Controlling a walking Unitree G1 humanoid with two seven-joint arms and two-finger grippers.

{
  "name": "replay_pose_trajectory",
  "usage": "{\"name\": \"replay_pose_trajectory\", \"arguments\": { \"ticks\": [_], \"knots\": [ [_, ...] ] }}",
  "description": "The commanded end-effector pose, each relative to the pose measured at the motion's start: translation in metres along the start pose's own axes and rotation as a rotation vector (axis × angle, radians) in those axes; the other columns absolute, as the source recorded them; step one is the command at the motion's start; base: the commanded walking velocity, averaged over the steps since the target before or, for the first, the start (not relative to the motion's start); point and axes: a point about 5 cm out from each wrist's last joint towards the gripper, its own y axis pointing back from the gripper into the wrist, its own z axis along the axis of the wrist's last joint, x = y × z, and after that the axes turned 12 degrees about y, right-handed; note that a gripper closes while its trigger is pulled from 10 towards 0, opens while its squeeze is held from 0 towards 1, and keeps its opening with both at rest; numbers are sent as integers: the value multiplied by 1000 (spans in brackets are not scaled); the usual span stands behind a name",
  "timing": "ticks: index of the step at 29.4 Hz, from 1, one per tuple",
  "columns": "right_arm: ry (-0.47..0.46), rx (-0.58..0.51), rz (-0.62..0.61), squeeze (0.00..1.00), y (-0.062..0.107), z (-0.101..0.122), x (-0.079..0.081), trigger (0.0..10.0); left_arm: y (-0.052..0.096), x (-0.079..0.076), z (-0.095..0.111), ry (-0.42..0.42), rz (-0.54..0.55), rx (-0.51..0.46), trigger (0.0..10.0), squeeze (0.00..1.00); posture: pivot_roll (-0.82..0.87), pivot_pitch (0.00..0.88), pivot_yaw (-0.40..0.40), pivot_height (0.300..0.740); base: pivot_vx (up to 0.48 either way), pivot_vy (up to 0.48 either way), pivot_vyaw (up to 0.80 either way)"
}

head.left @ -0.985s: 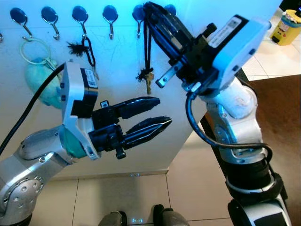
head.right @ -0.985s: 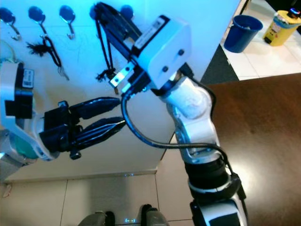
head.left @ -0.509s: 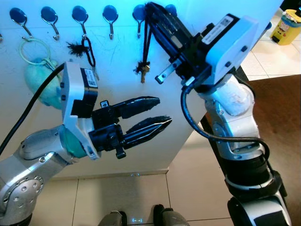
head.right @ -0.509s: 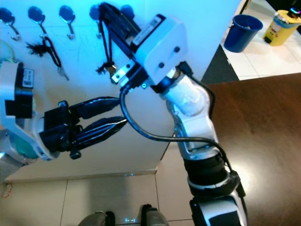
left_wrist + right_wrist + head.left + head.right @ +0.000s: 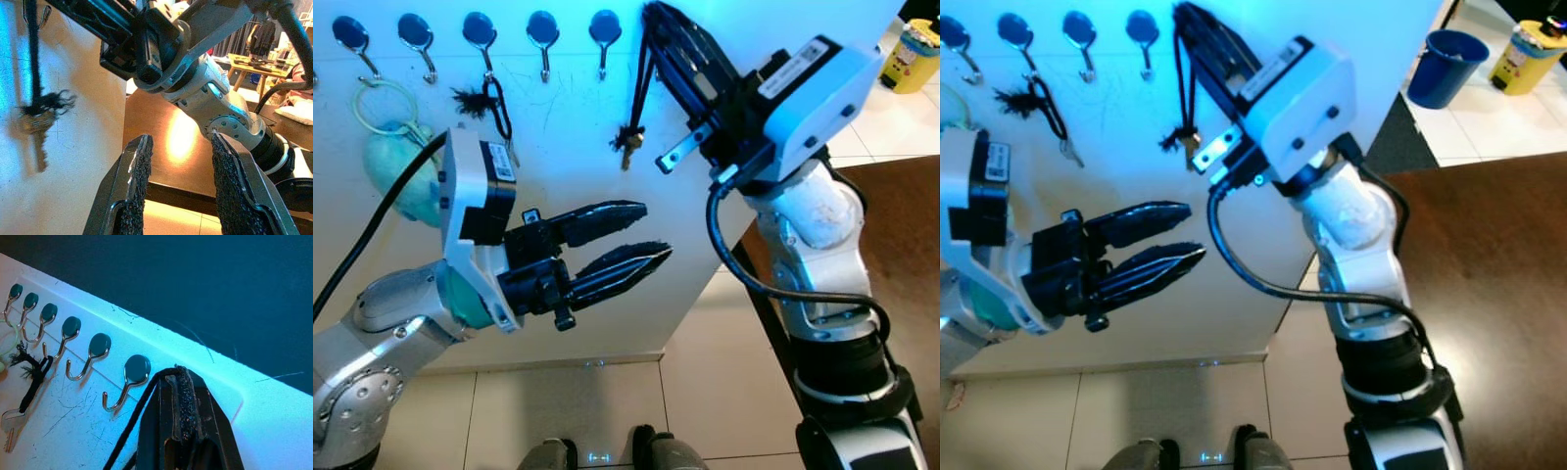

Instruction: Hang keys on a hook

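Keys [image 5: 627, 142] dangle on a black cord [image 5: 644, 73] pinched between the clenched fingers of the right gripper [image 5: 658, 18], raised against the white wall board [image 5: 568, 108] near its top edge. They hang free in front of the board, just right of the second-to-last blue-capped hook [image 5: 603, 34] in the row, cord not on any hook. Right wrist view: cord runs along the closed fingers, nearest hook [image 5: 128, 377] just beside them, more hooks trailing off behind. Another black-corded key [image 5: 495, 103] already hangs from the third hook [image 5: 481, 37]; a pale green plush-like thing hangs further left. Left gripper [image 5: 641, 235] sits lower, in front of the board, fingers parted and holding nothing, pointing toward the right arm
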Motion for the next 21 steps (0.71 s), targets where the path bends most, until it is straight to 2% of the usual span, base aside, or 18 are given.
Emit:
{"name": "replay_pose_trajectory", "arguments": {
  "ticks": [1, 2, 6, 7, 15, 21],
  "knots": [
    [-2, -1, -17, 0, 5, 3, -3, 10000, 1, -1, -1, 2, -7, 16, 10000, 0, 16, 137, 90, 740, 0, 0, 0],
    [3, 25, -22, 0, 12, 2, -5, 10000, 1, 0, -1, 2, -6, 18, 10000, 0, 13, 139, 90, 740, 0, 0, 0],
    [3, 25, -22, 0, 12, 2, -5, 10000, 1, 0, -1, 2, -6, 18, 10000, 0, 13, 139, 90, 740, 0, 0, 0],
    [18, 62, -27, 0, 20, -2, -7, 10000, 1, 0, -1, 3, -6, 20, 10000, 0, 8, 140, 91, 740, 0, 0, 0],
    [42, 127, -33, 0, 32, -9, -10, 10000, 1, 2, -1, 4, -7, 23, 10000, 0, 8, 139, 89, 740, 0, 0, 0],
    [30, 203, -7, 0, 46, -19, -1, 10000, 1, 1, -1, 2, -6, 22, 10000, 0, 10, 139, 87, 740, 0, 0, 0]
  ]
}}
